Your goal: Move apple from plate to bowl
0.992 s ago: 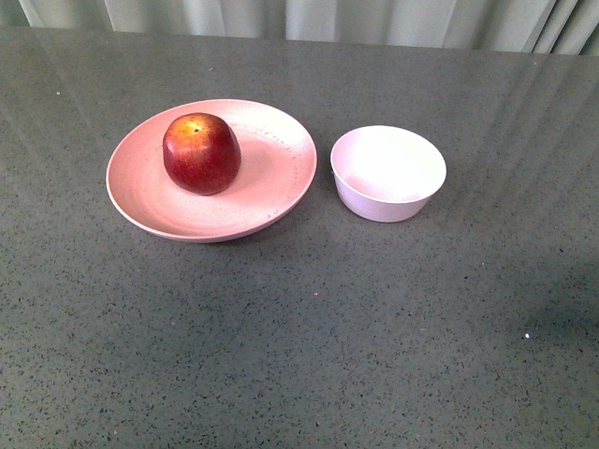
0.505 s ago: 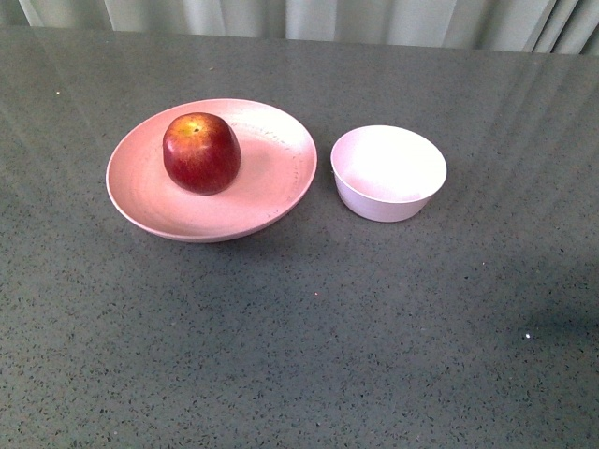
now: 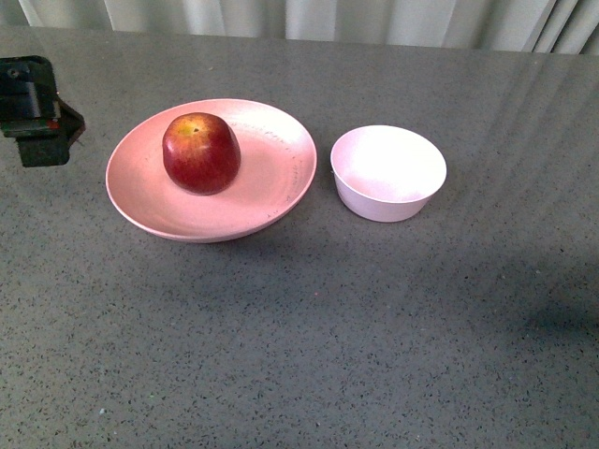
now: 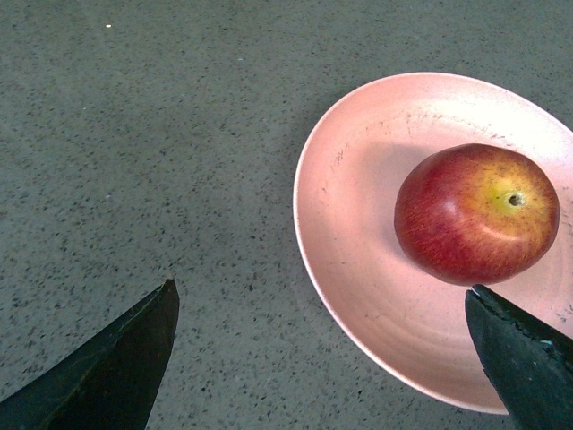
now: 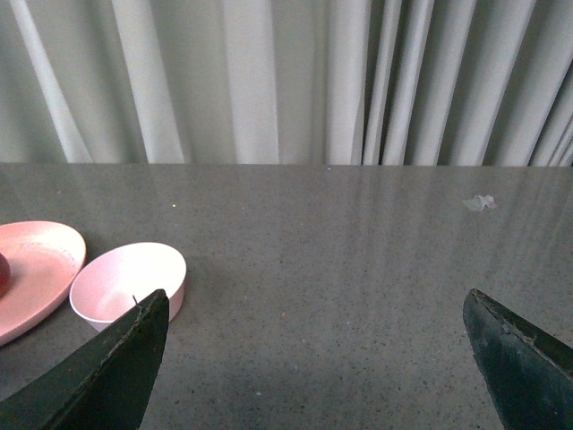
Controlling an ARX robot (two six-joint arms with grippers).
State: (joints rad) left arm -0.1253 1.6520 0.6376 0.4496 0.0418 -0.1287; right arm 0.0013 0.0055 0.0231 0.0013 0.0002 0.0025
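1. The apple (image 3: 201, 152) has smooth, glossy skin.
2. The plate (image 3: 281, 182) looks like matt, speckled plastic.
3. The bowl (image 3: 388, 192) looks smooth and matt.
4. The table (image 3: 328, 327) is speckled, stone-like, with a soft sheen.
5. My left gripper (image 4: 320, 287) looks dark and matt.
6. The far curtain (image 5: 269, 81) is pleated cloth.

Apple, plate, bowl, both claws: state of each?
apple: resting on the plate, stem dimple up, not gripped.
plate: flat on the table, holds the apple.
bowl: upright, empty.
left claw: open, empty, over the table left of the plate.
right claw: open, empty, touching nothing.
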